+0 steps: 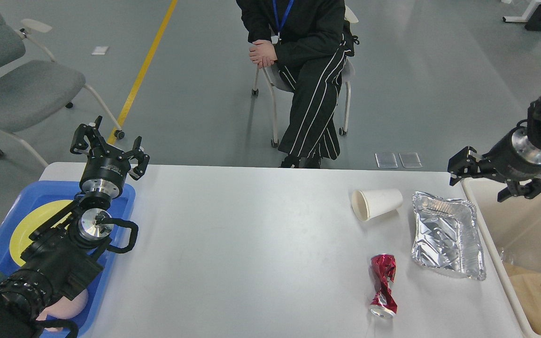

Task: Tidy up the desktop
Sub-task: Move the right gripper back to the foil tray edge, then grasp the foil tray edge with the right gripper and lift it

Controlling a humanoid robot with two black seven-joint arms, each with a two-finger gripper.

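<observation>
The white desktop (251, 253) fills the middle of the head view. On its right side lie a tipped white paper cup (376, 203), a crumpled foil tray (446, 234) and a crushed red can (383, 285). My left gripper (108, 149) is open and empty above the table's far left corner, over the blue tray (122, 206). My right gripper (481, 180) is open and empty, in the air above the far left rim of the beige bin (491, 234), right of the foil tray.
The blue tray holds a yellow plate (31, 225) and a pale pink thing (71, 305) under my left arm. The beige bin holds brown paper (536, 293). A seated person (298, 70) faces the table's far edge. A grey chair (17, 89) stands at the far left.
</observation>
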